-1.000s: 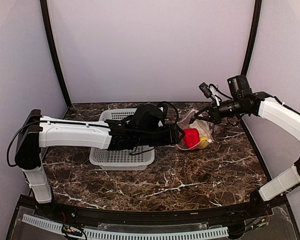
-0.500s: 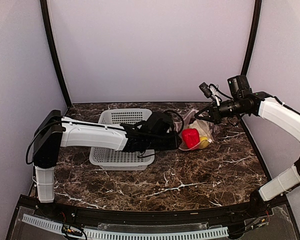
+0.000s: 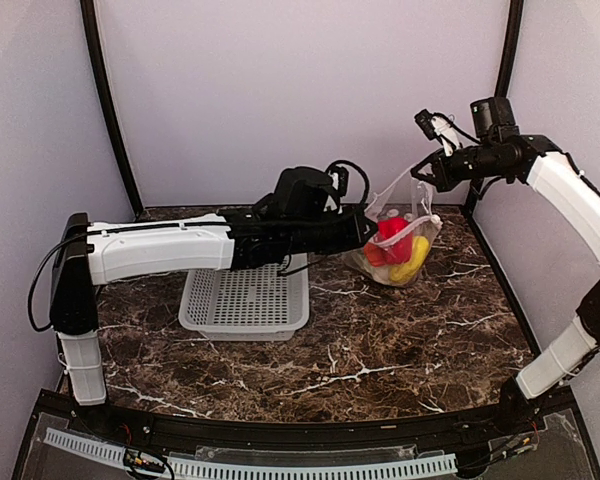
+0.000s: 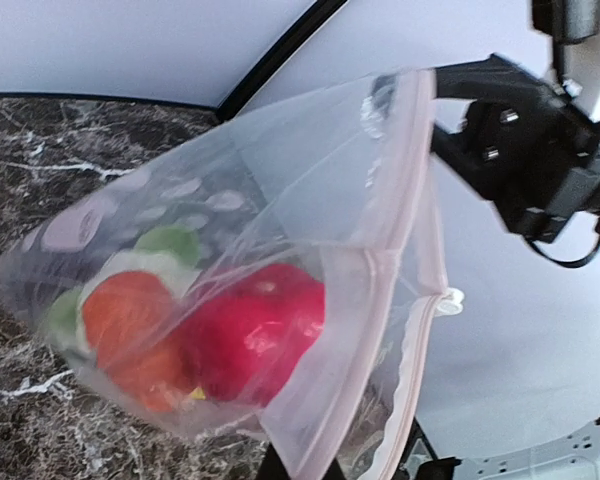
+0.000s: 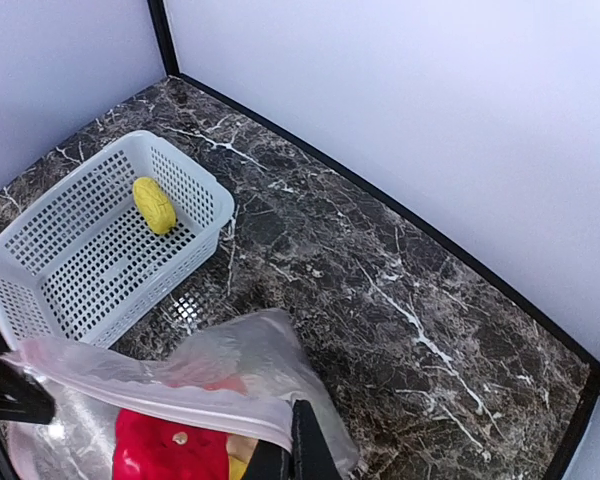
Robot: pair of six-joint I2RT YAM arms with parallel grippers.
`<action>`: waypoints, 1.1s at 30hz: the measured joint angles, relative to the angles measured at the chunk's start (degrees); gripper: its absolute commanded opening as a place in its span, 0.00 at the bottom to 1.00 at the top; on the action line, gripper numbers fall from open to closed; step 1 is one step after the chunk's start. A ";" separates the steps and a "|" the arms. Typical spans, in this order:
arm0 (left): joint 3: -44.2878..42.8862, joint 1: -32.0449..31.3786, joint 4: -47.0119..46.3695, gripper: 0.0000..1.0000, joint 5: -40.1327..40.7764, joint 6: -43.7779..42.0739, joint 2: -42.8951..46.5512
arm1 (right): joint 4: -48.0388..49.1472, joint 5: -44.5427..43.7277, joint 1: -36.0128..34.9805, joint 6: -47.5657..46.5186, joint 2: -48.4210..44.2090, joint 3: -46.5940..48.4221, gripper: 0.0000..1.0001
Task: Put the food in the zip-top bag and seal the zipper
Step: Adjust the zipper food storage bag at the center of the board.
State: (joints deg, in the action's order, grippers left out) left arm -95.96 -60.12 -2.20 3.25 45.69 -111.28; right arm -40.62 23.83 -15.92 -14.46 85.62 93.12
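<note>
Two grippers hold the zip-top bag (image 4: 230,180) clear of the table (image 3: 380,370), red and orange food (image 4: 260,335) sagging inside, so a slipping pinch or uneven pull could tip the mouth and spill it. The left arm (image 3: 160,250) reaches level over the white basket (image 3: 242,300), left gripper (image 3: 368,235) nipping the mouth's lower edge; the right arm (image 3: 570,200) arches high, right gripper (image 3: 421,183) clamped by the top end of the zipper (image 4: 400,180). One yellow piece (image 5: 155,205) lies in the basket, easily forgotten.
</note>
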 measured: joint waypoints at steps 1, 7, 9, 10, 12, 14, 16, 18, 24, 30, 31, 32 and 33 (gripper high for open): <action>-0.76 0.00 -0.24 0.01 -0.42 0.13 0.46 | -0.59 -0.57 0.37 0.00 0.44 0.76 0.00; -1.46 0.63 -1.57 0.01 -3.54 1.38 -0.11 | -5.33 -1.14 0.76 0.09 4.55 3.65 0.00; -3.52 1.38 -0.31 0.01 -4.15 1.20 -1.66 | -6.99 -0.48 0.90 0.04 5.20 4.50 0.00; -6.49 1.90 1.22 0.01 -5.03 1.20 -3.43 | -8.07 0.07 1.01 0.04 5.53 5.62 0.00; -12.37 3.19 2.45 0.01 -6.49 0.96 -6.64 | -9.20 0.90 1.16 0.11 5.73 8.26 0.00; -16.98 4.24 3.30 0.01 -6.95 -0.31 -8.66 | -8.81 1.57 1.33 0.50 4.83 10.25 0.00; -19.41 5.42 4.11 0.01 -6.56 -1.27 -8.94 | -8.28 1.64 1.27 1.01 3.48 10.38 0.00; -20.94 6.32 4.59 0.01 -7.06 -0.98 -9.01 | -8.63 1.25 0.98 1.27 3.37 10.86 0.00; -20.74 5.66 5.99 0.01 -10.12 0.09 -10.51 | -8.70 -2.51 0.90 1.97 5.70 8.68 0.00; -19.80 3.30 5.64 0.29 -12.33 0.04 -11.74 | -9.14 -4.85 0.90 2.80 6.86 10.16 0.00; -19.78 3.39 5.60 0.35 -12.74 -0.50 -11.74 | -9.20 -5.20 0.90 2.82 6.95 10.93 0.00; -19.78 3.76 5.25 0.44 -13.27 -0.59 -11.74 | -9.27 -5.62 0.83 2.82 7.06 11.65 0.00; -19.78 4.17 5.16 0.48 -13.68 -1.14 -11.74 | -9.35 -5.95 0.81 2.82 7.10 12.35 0.00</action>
State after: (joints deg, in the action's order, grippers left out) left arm -115.74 -55.94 2.96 -10.44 44.56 -123.02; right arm -49.98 17.89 -15.11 -11.64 92.73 105.47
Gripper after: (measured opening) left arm 0.298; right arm 0.005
